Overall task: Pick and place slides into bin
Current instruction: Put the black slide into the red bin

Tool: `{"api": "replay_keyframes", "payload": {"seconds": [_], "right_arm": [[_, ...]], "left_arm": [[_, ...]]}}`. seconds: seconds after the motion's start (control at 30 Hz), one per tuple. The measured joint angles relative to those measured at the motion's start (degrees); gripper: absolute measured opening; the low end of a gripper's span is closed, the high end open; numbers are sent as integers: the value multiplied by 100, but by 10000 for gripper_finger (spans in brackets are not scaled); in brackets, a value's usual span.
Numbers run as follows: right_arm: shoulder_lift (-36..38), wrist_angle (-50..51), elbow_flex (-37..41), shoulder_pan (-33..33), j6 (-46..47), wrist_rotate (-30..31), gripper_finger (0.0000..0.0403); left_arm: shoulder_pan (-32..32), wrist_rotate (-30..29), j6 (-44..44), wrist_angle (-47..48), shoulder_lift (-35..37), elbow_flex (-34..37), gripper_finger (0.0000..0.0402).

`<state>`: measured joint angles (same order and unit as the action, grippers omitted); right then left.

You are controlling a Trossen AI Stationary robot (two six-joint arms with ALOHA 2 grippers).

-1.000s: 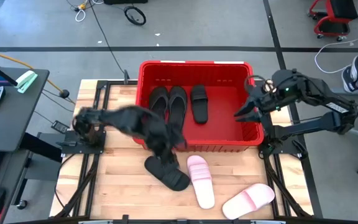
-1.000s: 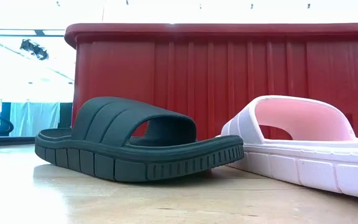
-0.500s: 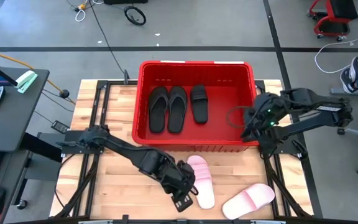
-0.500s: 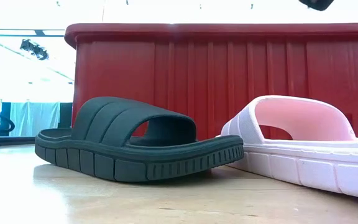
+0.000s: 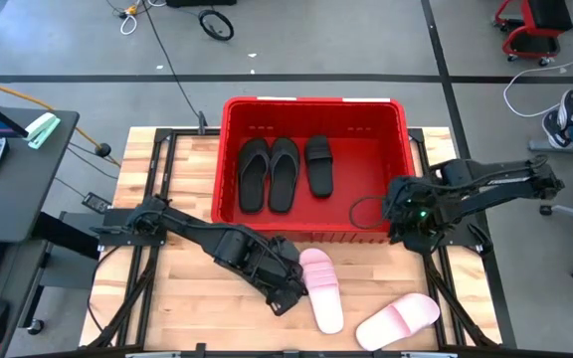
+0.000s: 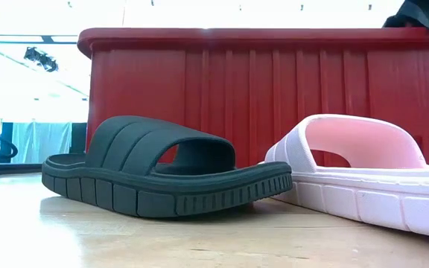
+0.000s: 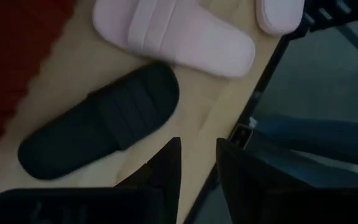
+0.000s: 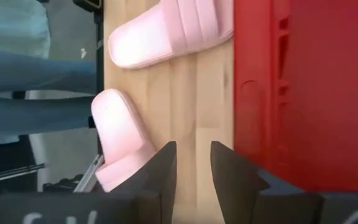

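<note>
The red bin [image 5: 229, 149] holds two black flip-flops [image 5: 269, 174] and one black slide [image 5: 317, 164]. A second black slide [image 7: 98, 130] lies sole-down on the table before the bin's near wall; it also shows in the low view [image 6: 162, 175]. One pink slide [image 5: 321, 288] lies right of it and another [image 5: 398, 320] near the table's near right corner. My left gripper [image 5: 285, 295] hovers above the black slide, narrowly open and empty [image 7: 197, 155]. My right gripper [image 5: 398, 217] hangs over the bin's near right corner, narrowly open and empty [image 8: 193, 152].
The bin's near wall stands close beside my right gripper. In the high view my left arm [image 5: 207, 239] covers most of the black slide on the table. Bare wood shows left of the bin [image 5: 167, 189] and at the near left [image 5: 187, 308].
My left gripper has swung from the bin's near wall out toward the table's near edge, then come back a little, and now stands over the black slide. My right gripper has gone from over the bin's right wall toward the near edge, to the bin's near right corner. The slides have not moved.
</note>
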<state>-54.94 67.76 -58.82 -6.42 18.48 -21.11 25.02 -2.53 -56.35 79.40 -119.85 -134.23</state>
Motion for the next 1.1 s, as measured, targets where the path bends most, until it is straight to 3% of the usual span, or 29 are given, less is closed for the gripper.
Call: {"api": "replay_keyframes", "payload": {"seconds": [0.2,0.4,0.43,0.6,0.7,1.1], "right_arm": [[-9,14,20,-19,-3,3,106],[-9,-9,-188,-13,-25,77,106],[-9,-74,-210,-3,249,194,106],[-15,-677,-229,213,3355,2024,106],[-3,-751,-226,295,4325,2231,106],[-9,-760,-226,340,4555,2251,106]], "left_arm": [[82,-108,-195,-52,56,4,94],[140,-383,-172,-932,144,0,85],[140,-474,-51,-1067,144,0,84],[142,-583,332,-1342,144,-2,83],[146,-629,636,-1351,144,0,87],[430,-1018,1621,-1384,144,0,76]]}}
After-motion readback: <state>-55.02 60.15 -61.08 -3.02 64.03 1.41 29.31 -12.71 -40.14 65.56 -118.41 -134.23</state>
